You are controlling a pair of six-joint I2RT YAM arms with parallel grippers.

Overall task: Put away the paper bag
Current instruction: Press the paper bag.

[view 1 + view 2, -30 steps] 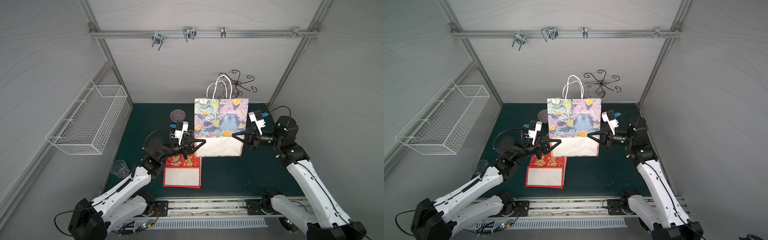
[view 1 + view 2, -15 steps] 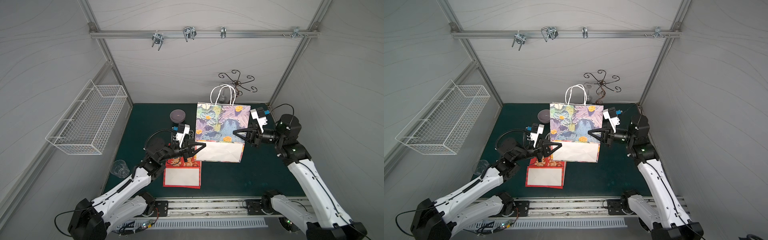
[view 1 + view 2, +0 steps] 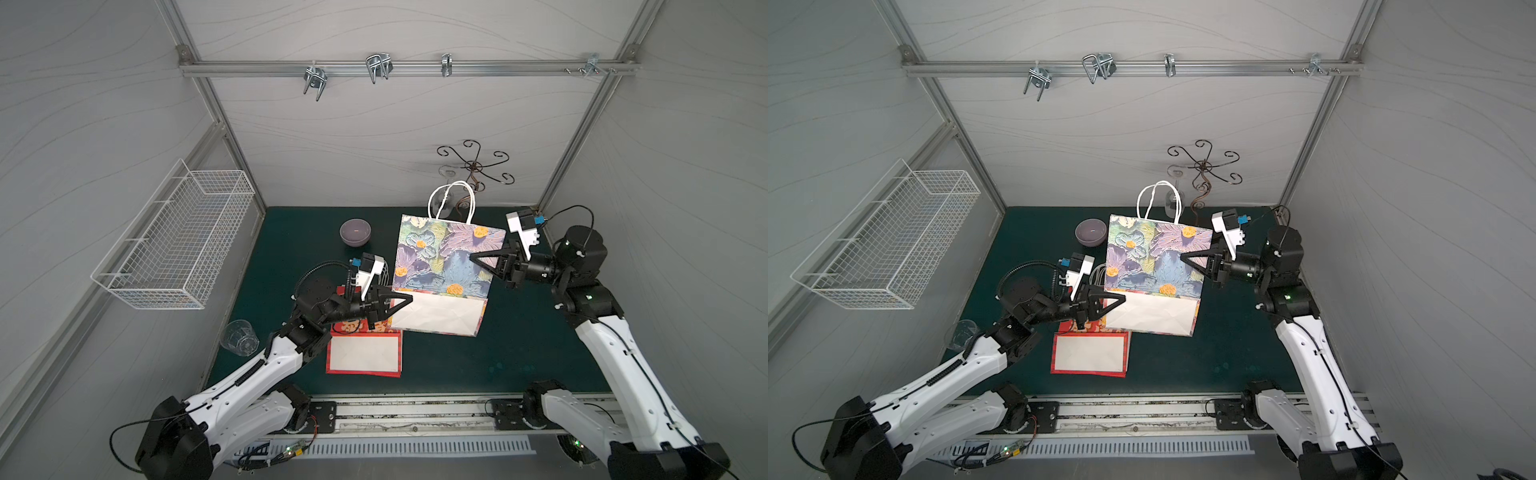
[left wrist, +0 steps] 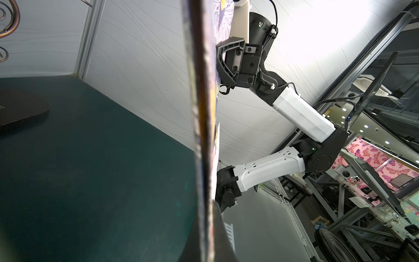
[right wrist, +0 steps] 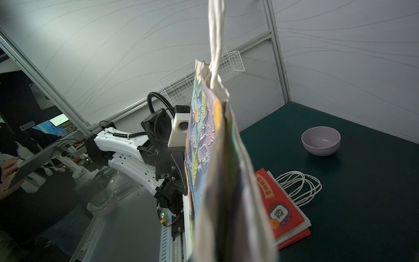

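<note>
Above the green bench (image 3: 519, 357), the floral paper bag (image 3: 444, 259) hangs upright between both arms. Left gripper (image 3: 405, 300) is clamped on its lower corner. Right gripper (image 3: 478, 259) pinches its opposite edge.

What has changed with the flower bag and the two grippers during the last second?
The floral paper bag, held up flat between both grippers, shifted toward the robot and tilted. The left gripper stayed clamped at its lower edge; the right gripper slid up along its side. The red bag, bowl and glass did not move.
</note>
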